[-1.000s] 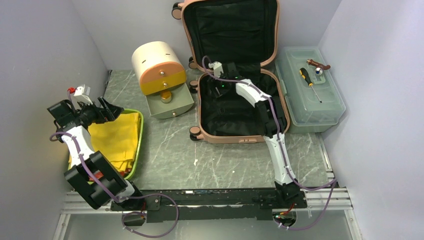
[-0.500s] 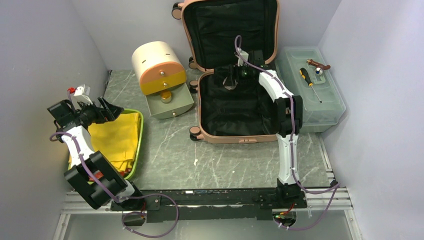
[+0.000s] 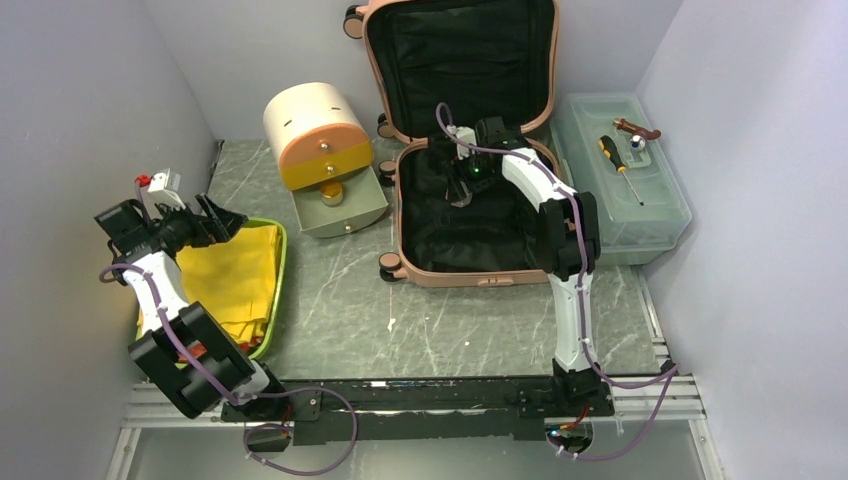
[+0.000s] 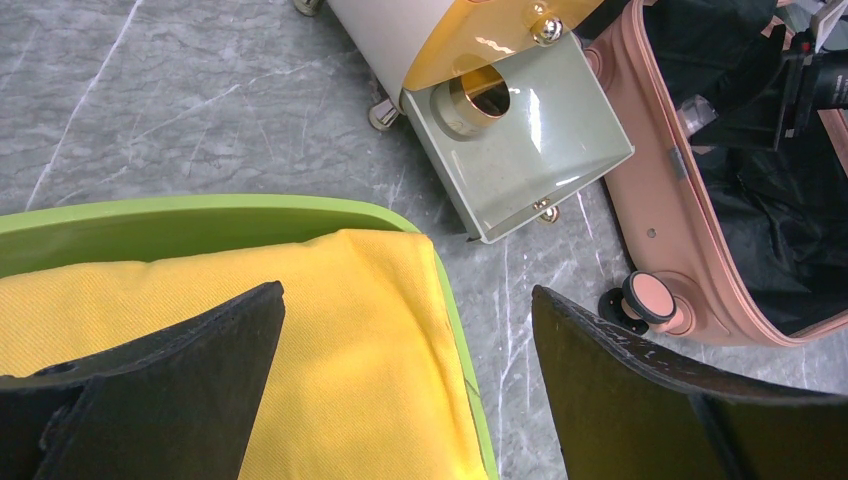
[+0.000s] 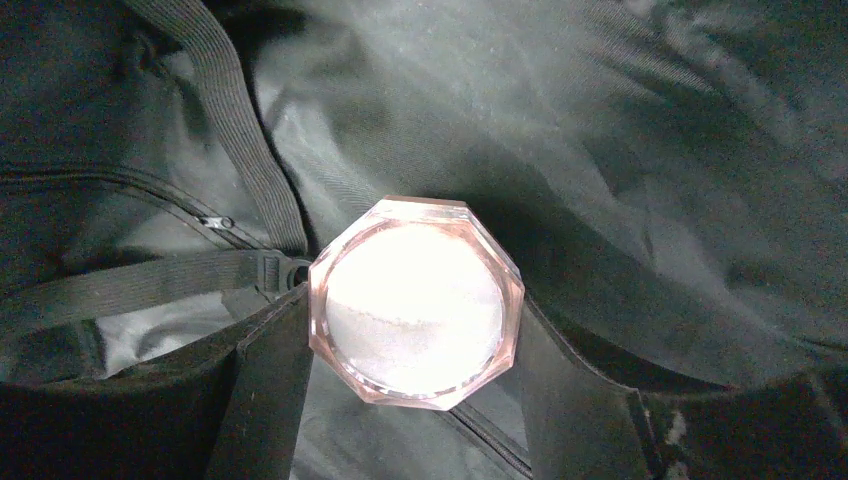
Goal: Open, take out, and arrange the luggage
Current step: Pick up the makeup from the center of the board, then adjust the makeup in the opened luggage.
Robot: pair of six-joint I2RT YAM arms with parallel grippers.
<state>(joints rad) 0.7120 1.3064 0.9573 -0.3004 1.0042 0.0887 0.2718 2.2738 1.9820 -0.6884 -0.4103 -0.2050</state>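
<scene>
right hand (image 5: 412, 345) clamped on octagonal pink-rimmed jar (image 5: 415, 300) inside open salmon-pink hard-shell suitcase (image 3: 470, 278) | left hand (image 4: 408, 295) gaping wide over yellow cloth (image 4: 330, 330)

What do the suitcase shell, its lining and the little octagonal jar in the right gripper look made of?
The luggage shell looks like hard moulded plastic, smooth salmon-pink. Its lining seems thin black fabric; it wrinkles and glints. The octagonal jar looks like clear pinkish plastic or glass, with glossy facets.
</scene>
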